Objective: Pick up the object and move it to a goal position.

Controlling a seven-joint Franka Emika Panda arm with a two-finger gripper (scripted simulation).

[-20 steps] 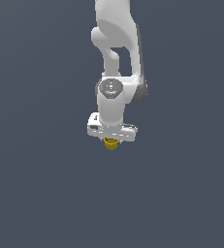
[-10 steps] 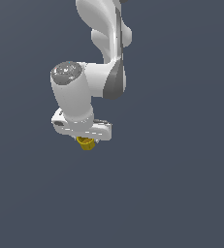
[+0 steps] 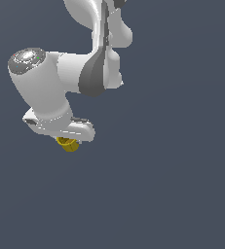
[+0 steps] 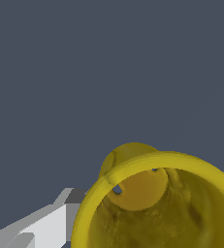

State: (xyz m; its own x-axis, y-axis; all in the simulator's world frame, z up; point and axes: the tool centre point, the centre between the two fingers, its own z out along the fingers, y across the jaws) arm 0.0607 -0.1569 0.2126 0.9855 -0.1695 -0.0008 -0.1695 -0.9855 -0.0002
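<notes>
Under gripper (image 3: 67, 138) | yellow cup (image 3: 68, 144) half hidden | jaws unseen

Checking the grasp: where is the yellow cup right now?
In the exterior view's left half, the yellow cup hangs just beneath the white gripper, off any surface.

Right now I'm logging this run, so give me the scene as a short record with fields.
object: small yellow cup, hollow, rim facing the wrist camera
object position: directly under the gripper, mostly hidden by it in the exterior view
gripper fingers: one pale finger beside the cup's rim
surroundings: plain dark grey, no surface visible
</notes>
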